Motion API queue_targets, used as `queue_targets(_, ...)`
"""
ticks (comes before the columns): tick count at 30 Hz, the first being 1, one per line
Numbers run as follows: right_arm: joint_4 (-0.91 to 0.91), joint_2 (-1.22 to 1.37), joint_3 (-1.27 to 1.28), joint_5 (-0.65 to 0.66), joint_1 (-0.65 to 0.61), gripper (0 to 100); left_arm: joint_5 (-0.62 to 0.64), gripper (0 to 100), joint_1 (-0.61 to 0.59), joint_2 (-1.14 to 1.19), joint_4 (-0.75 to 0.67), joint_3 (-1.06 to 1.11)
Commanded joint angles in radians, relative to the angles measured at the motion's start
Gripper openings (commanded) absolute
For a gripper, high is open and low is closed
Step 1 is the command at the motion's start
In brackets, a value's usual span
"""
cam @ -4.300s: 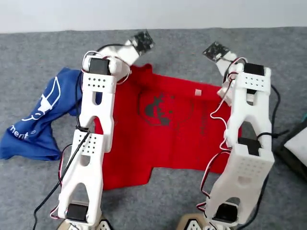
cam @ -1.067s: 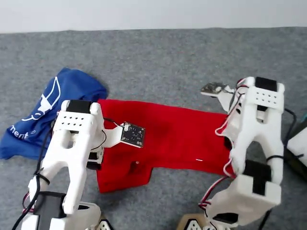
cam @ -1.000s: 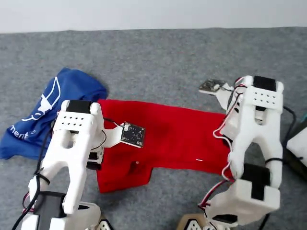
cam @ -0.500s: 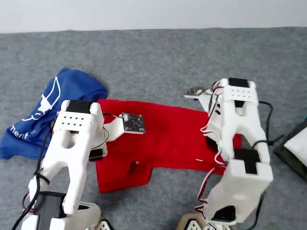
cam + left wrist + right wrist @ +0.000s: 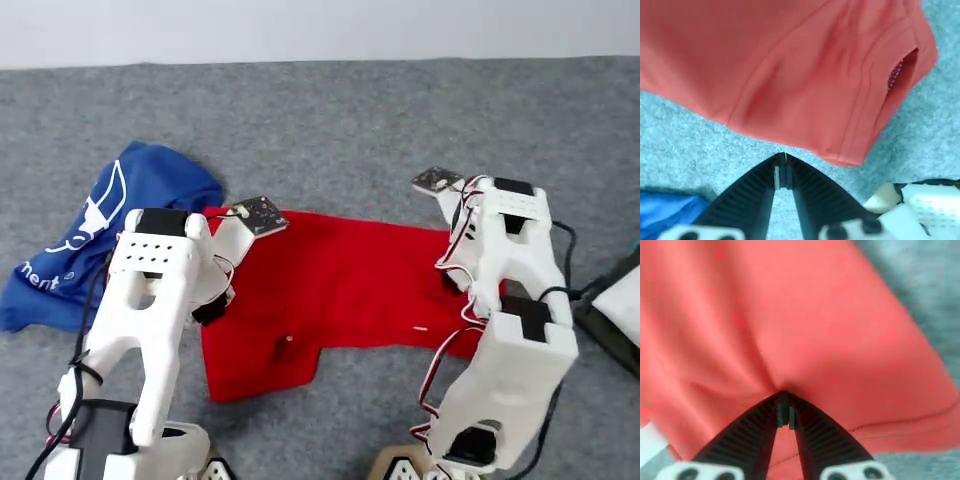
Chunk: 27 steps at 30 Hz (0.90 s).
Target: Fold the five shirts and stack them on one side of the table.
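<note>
A red shirt (image 5: 350, 280) lies folded in half across the middle of the grey table, one sleeve sticking out toward the near left. My left arm (image 5: 160, 270) stands over its left end. There my left gripper (image 5: 783, 162) is shut with nothing in it, its tips over bare carpet just off the red shirt (image 5: 790, 65) hem, near the sleeve opening. My right arm (image 5: 510, 240) stands over the shirt's right end. My right gripper (image 5: 784, 401) is shut on the red shirt (image 5: 790, 315), and the cloth puckers at its tips. A crumpled blue shirt (image 5: 110, 215) lies at the left.
A corner of the blue shirt (image 5: 660, 220) lies close beside my left gripper. A dark box holding something white (image 5: 615, 305) sits at the table's right edge. Grey carpet (image 5: 330, 120) stretches across the far half of the table.
Earlier the red shirt lay spread out; now it lies folded in half. In the last second my right arm swung left, then down onto the right end. My left wrist turned toward the far-left corner.
</note>
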Motion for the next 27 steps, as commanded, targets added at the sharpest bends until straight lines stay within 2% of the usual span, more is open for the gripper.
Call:
queue_targets(1, -0.082, -0.002, -0.038, -0.009, 0.025, 1.0, 0.032, 0, 0.003, -0.043, -0.009, -0.024)
queue_targets(7, -0.061, -0.012, -0.135, -0.009, 0.025, 1.0, 0.080, 0, -0.003, -0.043, -0.003, -0.068)
queue_targets(12, 0.142, -0.079, -0.224, -0.011, 0.005, 1.6, 0.080, 0, 0.005, -0.043, 0.058, -0.077)
queue_targets(18, 0.300, -0.193, -0.242, -0.017, -0.005, 11.2, 0.080, 0, 0.015, -0.043, 0.153, -0.189)
queue_targets(21, 0.371, -0.232, -0.242, -0.017, -0.005, 11.0, 0.081, 0, 0.055, -0.043, 0.158, -0.179)
queue_targets(27, 0.522, -0.297, -0.238, -0.017, -0.025, 2.1, 0.084, 0, 0.215, -0.044, 0.157, -0.039)
